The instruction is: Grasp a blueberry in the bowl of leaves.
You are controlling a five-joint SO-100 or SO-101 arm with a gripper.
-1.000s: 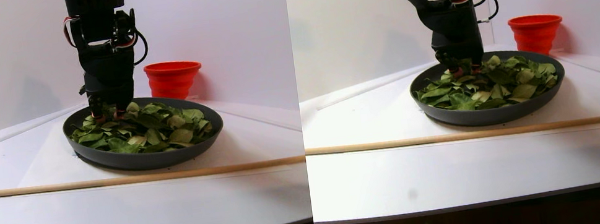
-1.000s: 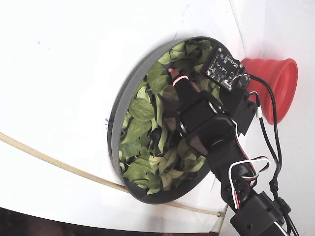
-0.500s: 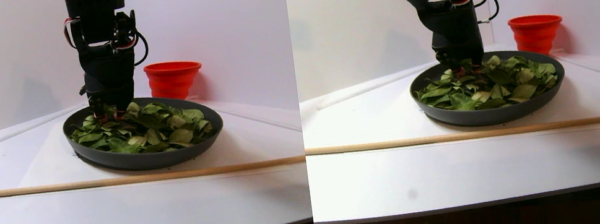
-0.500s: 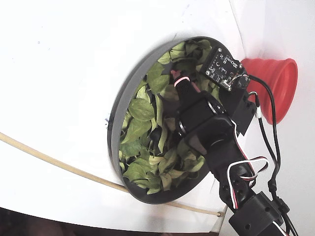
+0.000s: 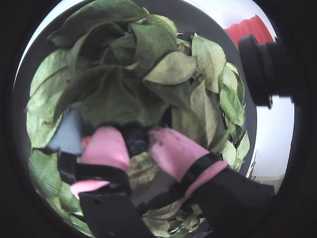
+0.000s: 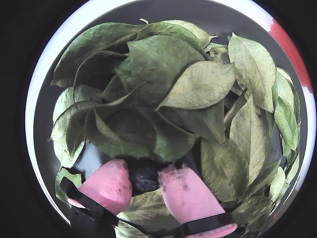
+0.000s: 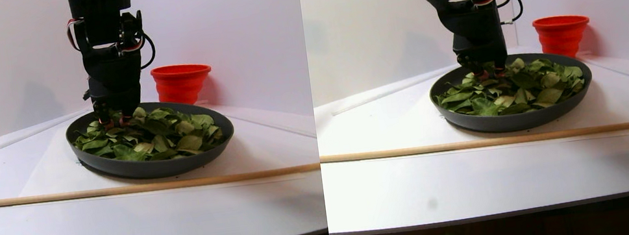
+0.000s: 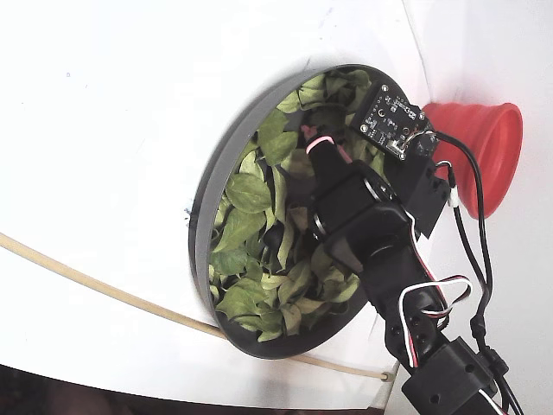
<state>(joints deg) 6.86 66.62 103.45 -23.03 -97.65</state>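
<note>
The wide dark grey bowl [image 7: 153, 165] holds many green leaves [image 7: 159, 130] and stands mid-table. In both wrist views the leaves [image 5: 114, 94] [image 6: 163, 74] fill the bowl [image 5: 69, 131] [image 6: 198, 12]. A dark blueberry [image 5: 134, 139] [image 6: 144, 177] lies low among them at the near edge of the heap. My gripper [image 5: 136, 143] [image 6: 144, 180] has pink-padded fingers [image 6: 109, 184], and they press the berry from both sides. In the stereo pair view the gripper [image 7: 115, 120] points straight down into the bowl's back left part. The fixed view shows the bowl [image 8: 203, 207], leaves [image 8: 246, 194] and gripper [image 8: 313, 138]; the berry is hidden there.
A red ribbed cup [image 7: 181, 81] [image 8: 484, 147] stands just behind the bowl by the white wall, and it also shows in a wrist view [image 5: 245, 29]. A thin wooden stick [image 7: 101, 191] [image 8: 86, 281] lies across the white table in front of the bowl.
</note>
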